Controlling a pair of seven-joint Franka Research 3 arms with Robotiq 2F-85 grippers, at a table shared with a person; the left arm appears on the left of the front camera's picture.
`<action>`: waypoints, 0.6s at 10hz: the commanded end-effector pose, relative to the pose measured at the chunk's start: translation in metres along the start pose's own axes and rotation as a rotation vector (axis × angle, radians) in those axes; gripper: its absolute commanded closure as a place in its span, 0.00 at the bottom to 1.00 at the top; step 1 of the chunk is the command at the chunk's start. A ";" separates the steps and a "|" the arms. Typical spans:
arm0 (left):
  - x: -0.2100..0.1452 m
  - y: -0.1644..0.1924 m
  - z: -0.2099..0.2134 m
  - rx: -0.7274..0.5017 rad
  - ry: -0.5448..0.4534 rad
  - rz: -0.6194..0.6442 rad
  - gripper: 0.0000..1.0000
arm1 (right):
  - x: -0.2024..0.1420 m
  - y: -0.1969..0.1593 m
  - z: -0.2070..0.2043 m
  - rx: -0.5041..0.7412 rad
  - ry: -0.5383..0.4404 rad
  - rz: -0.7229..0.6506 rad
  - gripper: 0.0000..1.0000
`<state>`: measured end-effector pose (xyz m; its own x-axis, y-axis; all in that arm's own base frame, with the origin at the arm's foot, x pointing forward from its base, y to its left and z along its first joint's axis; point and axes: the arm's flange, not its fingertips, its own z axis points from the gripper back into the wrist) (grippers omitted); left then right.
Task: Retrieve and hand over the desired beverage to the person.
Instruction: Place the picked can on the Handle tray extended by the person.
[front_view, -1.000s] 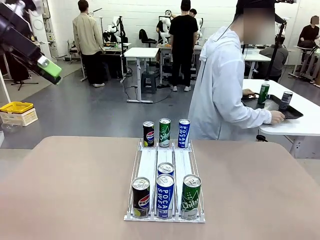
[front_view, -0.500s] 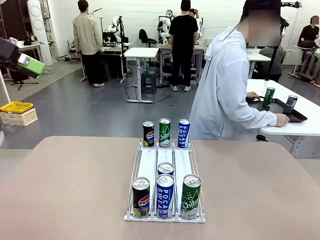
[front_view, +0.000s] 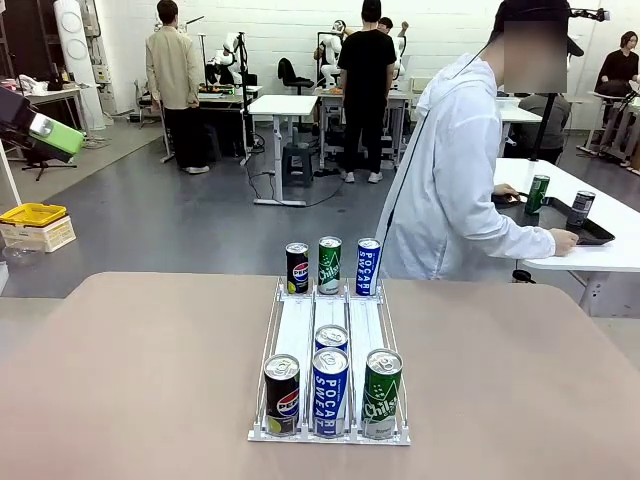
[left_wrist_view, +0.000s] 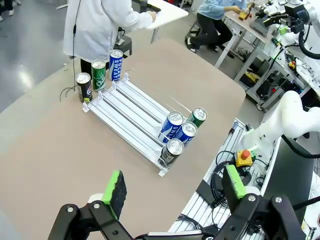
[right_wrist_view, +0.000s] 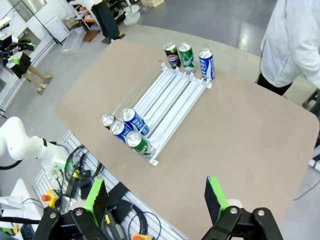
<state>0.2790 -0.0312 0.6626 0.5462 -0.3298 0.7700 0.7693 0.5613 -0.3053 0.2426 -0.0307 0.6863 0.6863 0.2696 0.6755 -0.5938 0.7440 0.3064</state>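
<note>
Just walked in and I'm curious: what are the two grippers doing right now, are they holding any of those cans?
Left gripper: open, holding nothing, high above the table.
Right gripper: open, holding nothing, high above the table.

yellow bin (front_view: 33, 214), white desk (front_view: 282, 105)

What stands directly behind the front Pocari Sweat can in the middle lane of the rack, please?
A second blue Pocari Sweat can stands right behind the front one in the white rack. The front can covers its lower body in the front view.
</note>
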 end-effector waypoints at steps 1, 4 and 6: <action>0.002 -0.002 0.000 0.006 0.001 -0.004 0.00 | -0.001 0.000 -0.001 0.010 -0.002 0.004 0.00; 0.002 -0.002 0.000 0.006 0.001 -0.004 0.00 | -0.001 0.000 -0.001 0.010 -0.002 0.004 0.00; 0.002 -0.002 0.000 0.006 0.001 -0.004 0.00 | -0.001 0.000 -0.001 0.010 -0.002 0.004 0.00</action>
<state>0.2790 -0.0312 0.6626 0.5461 -0.3299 0.7700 0.7694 0.5611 -0.3052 0.2426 -0.0307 0.6863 0.6864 0.2696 0.6755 -0.5938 0.7440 0.3064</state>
